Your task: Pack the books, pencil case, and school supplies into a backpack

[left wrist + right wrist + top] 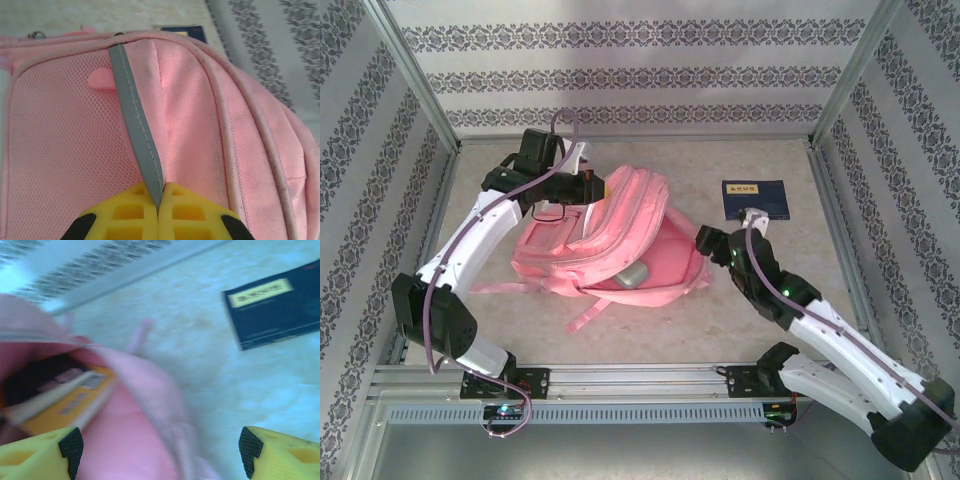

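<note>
Top external: high at the near edge, looking down over the whole table [650, 330]. Left wrist: hard against the backpack [210, 125] fabric. Right wrist: close, blurred, sharing the navy book [280, 305] with the overhead view.

Blurred yellow book [70, 407] sits half hidden inside the backpack [137, 437]

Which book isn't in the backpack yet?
The dark navy book with the pale label strip: it lies flat on the table. The yellow-orange paperback is already inside the open mouth of the pink backpack.
</note>
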